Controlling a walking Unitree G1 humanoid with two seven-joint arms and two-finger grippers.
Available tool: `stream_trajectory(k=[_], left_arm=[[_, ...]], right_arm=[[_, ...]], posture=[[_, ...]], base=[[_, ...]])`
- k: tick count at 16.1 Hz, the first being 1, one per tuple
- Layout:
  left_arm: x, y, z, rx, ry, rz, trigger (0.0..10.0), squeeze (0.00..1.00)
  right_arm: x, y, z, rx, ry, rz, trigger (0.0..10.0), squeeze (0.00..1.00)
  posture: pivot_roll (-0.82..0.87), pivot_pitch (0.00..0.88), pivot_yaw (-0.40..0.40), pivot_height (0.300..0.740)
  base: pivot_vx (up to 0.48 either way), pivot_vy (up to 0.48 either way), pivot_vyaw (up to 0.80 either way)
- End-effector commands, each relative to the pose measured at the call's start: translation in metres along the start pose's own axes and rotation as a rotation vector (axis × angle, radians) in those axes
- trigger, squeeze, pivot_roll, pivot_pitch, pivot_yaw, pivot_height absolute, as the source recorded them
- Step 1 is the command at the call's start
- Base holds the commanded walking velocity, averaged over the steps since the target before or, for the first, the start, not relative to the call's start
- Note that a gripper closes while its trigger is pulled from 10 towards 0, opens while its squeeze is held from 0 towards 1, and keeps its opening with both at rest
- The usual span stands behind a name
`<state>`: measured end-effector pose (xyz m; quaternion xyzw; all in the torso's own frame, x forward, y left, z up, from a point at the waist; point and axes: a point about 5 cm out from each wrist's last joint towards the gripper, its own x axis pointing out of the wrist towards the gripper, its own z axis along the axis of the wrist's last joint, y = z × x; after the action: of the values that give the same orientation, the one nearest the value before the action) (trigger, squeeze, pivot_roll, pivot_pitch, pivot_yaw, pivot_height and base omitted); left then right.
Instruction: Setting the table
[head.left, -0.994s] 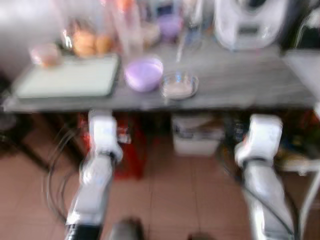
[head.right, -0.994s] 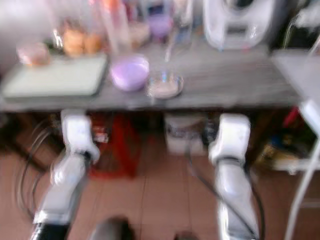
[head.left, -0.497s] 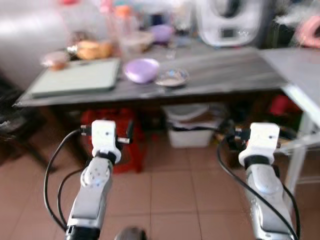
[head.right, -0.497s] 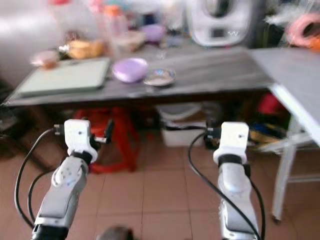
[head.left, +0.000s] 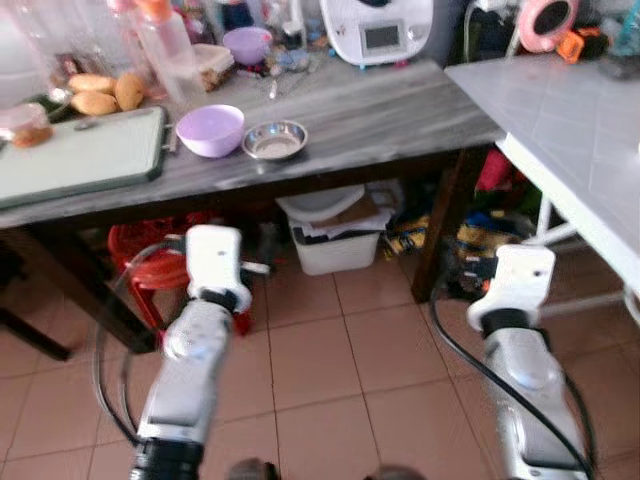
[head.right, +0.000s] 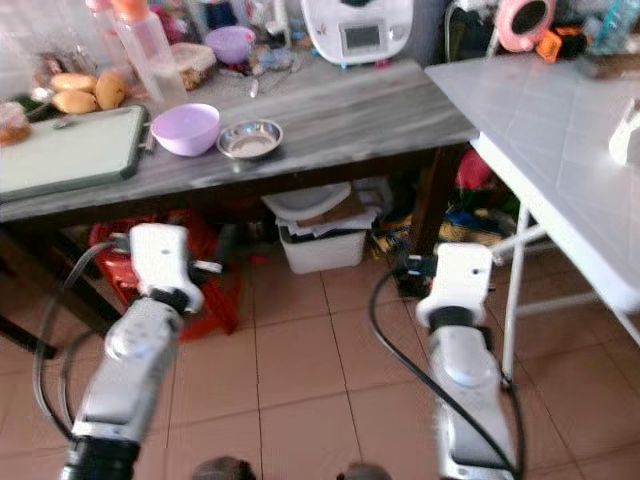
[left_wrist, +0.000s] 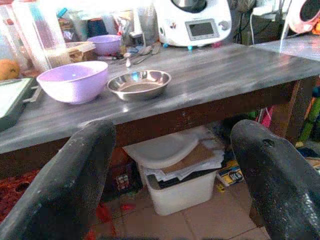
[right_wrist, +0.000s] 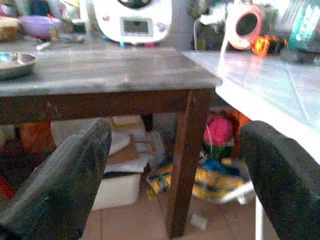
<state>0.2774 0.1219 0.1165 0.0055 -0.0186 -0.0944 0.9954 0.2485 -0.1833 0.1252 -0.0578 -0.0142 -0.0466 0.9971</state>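
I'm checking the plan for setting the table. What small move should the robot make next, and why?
Probably step closer to the grey table. Both the left gripper and the right gripper are open and empty, held higher than the tabletop and short of its edge. The purple bowl and steel dish sit beyond them on top.

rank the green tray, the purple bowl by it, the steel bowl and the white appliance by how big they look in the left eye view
1. green tray, clearly largest.
2. white appliance, though it is cut off at the frame's top and stands farther back.
3. purple bowl and steel bowl: about alike across, the purple one deeper, so no firm order.
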Motion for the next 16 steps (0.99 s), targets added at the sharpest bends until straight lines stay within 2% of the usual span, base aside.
stream_trajectory(k=[1,2,3,4,6,9,12,14,16], left_arm=[[0.000,0.007,0.001,0.014,0.001,0.020,10.0,0.00],[0.000,0.006,0.001,0.011,0.003,0.015,10.0,0.00],[0.000,0.006,0.001,0.009,0.003,0.012,10.0,0.00],[0.001,0.005,0.001,0.010,0.003,0.012,10.0,0.00],[0.002,0.005,0.001,0.015,0.002,0.011,10.0,0.00],[0.004,0.005,0.001,0.025,0.002,0.012,10.0,0.00],[-0.001,0.011,-0.002,0.047,0.016,0.026,10.0,0.00],[-0.008,0.016,-0.005,0.069,0.036,0.019,10.0,0.00],[-0.016,0.019,-0.009,0.078,0.062,0.005,10.0,0.00]], right_arm=[[0.001,0.013,0.002,0.019,-0.012,0.055,10.0,0.00],[0.001,0.016,0.002,0.091,0.022,0.058,10.0,0.00],[0.003,0.013,0.004,0.021,-0.002,0.015,10.0,0.00],[0.001,0.015,0.002,0.069,0.017,0.045,10.0,0.00],[0.000,0.014,0.003,0.074,0.002,0.046,10.0,0.00],[0.003,0.013,0.005,0.095,-0.002,0.039,10.0,0.00],[-0.004,0.019,0.006,0.139,-0.007,0.046,10.0,0.00],[-0.015,0.025,0.006,0.062,-0.030,0.087,10.0,0.00],[-0.021,0.027,0.004,0.052,-0.022,0.079,10.0,0.00]], posture=[[-0.08,0.000,0.070,0.740],[-0.08,0.000,0.068,0.740],[-0.08,0.000,0.068,0.740],[-0.08,0.000,0.067,0.740],[-0.07,0.000,0.067,0.740],[-0.07,0.000,0.069,0.740],[-0.07,0.000,0.067,0.740],[-0.07,0.000,0.069,0.740],[-0.08,0.000,0.073,0.740]], base=[[0.000,-0.371,0.00],[0.000,-0.375,0.00],[0.000,-0.375,0.00],[0.000,-0.375,0.00],[0.000,-0.375,0.26],[0.000,-0.375,0.72],[0.000,-0.376,0.00],[0.000,-0.377,0.00],[0.000,-0.369,0.80]])
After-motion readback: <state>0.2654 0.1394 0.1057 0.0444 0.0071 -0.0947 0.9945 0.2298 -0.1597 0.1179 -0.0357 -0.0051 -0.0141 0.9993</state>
